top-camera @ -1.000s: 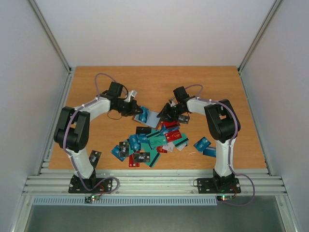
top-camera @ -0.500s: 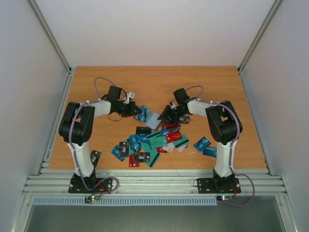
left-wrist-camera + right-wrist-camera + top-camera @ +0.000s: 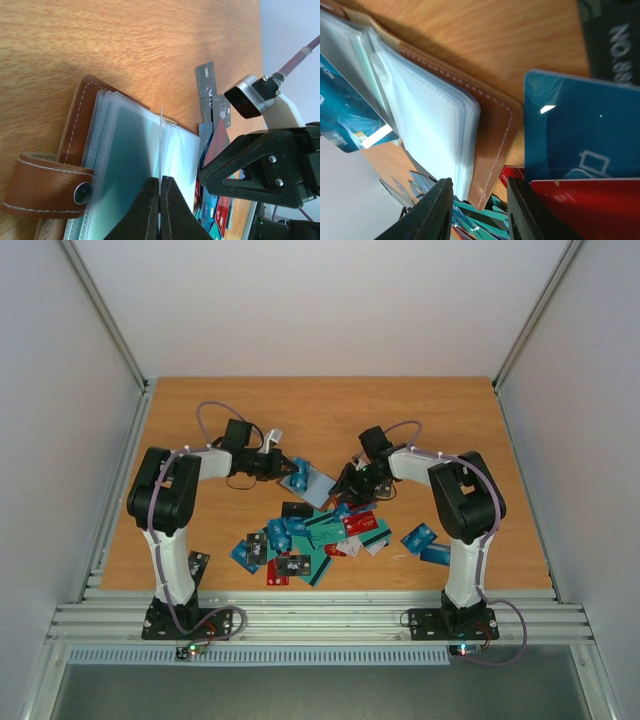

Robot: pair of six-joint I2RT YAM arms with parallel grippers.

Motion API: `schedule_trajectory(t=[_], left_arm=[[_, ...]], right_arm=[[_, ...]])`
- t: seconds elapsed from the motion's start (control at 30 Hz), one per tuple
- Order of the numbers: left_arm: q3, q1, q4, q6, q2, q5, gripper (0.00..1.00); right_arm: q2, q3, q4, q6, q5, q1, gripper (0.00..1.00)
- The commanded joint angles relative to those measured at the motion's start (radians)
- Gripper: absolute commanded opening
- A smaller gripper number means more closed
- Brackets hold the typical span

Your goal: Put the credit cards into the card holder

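The card holder lies open near the middle of the counter. Both wrist views cut part of it off. The left fingers are shut tight on one blue card. The left wrist view shows that card only as a thin pale edge over the clear pages. The right fingers are partly open by the holder's brown side at its 3 o'clock. At 6 o'clock from the holder lies a heap of credit cards, too piled up to count. Two more blue cards lie apart at the heap's 3 o'clock. One dark card lies at its 8 o'clock.
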Motion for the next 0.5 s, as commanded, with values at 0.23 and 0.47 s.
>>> schedule_trajectory(t=[0.23,0.47], left_arm=[[-0.023,0.002,0.045,-0.008,-0.002,0.023,0.0],[-0.055,0.003,-0.004,-0.003,-0.031,0.004,0.0]], right_arm=[[0.041,0.012,0.042,0.065,-0.015,0.063,0.31],[0.088,0.05,0.047,0.072,0.001,0.059,0.31]])
